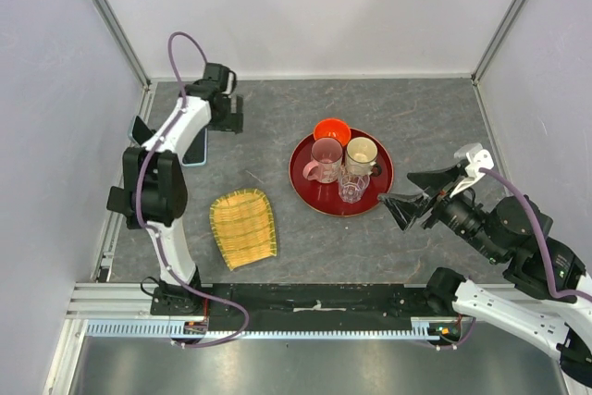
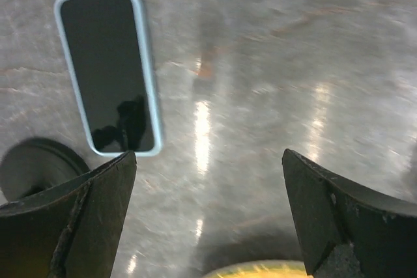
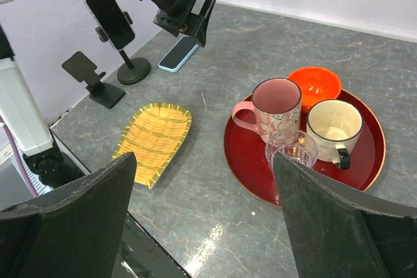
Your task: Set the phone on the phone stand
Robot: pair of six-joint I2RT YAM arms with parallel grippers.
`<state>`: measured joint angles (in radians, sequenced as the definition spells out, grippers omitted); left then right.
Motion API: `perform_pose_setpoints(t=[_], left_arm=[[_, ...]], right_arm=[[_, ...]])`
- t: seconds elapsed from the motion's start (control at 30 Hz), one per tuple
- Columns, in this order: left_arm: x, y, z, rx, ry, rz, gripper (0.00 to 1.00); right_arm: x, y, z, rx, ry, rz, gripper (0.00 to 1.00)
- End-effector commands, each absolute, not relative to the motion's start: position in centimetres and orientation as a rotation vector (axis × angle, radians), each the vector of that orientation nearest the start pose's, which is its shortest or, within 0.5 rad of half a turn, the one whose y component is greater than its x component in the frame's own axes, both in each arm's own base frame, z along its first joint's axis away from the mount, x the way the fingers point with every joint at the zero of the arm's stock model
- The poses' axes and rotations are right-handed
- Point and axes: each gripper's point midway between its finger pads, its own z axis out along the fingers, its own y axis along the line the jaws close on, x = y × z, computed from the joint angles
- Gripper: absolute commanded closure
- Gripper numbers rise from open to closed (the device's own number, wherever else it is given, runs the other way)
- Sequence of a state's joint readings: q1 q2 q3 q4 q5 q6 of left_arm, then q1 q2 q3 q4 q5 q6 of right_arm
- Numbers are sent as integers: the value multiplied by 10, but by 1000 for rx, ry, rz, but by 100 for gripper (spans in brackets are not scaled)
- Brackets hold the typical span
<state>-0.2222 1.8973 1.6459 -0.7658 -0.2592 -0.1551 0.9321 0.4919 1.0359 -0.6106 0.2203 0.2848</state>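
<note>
Red tray (image 1: 310,195) — pink mug (image 1: 326,160), cream mug (image 1: 361,154), glass (image 1: 351,186), bowl (image 1: 332,130) — bamboo dish (image 1: 243,227).

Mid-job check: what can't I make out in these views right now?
- Top view: the flat black phone in a light-blue case is mostly covered by the white left arm.
- Left wrist view: only part of the round black stand base shows, behind the left jaw.
- Left wrist view: the yellow woven tray is cut off by the bottom edge.

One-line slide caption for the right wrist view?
Open left gripper near the flat blue-cased phone; nearby, an empty stand and a tall stand holding another phone; red tray at right.
</note>
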Motion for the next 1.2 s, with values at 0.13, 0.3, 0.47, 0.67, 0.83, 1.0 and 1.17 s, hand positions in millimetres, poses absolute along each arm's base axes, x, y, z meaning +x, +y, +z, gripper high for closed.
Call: perform_pose_setpoints(t=[0.13, 0.3, 0.47, 0.67, 0.83, 1.0, 1.17], left_arm=[[491, 4, 115, 131, 2622, 109, 0], [498, 36, 93, 54, 2674, 158, 0], [503, 55, 79, -6, 2698, 242, 0], [502, 59, 63, -33, 2739, 209, 0], [501, 63, 51, -93, 2760, 185, 0], [499, 68, 31, -225, 2816, 164, 2], [494, 49, 15, -277, 2874, 25, 14]], right_arm=[[153, 153, 368, -356, 1643, 719, 7], [154, 160, 369, -386, 1646, 726, 7], [154, 160, 368, -389, 1647, 717, 7], [154, 161, 368, -395, 1648, 724, 7], [154, 163, 367, -394, 1651, 732, 7], [153, 163, 367, -392, 1655, 738, 7], [152, 161, 369, -381, 1650, 742, 7]])
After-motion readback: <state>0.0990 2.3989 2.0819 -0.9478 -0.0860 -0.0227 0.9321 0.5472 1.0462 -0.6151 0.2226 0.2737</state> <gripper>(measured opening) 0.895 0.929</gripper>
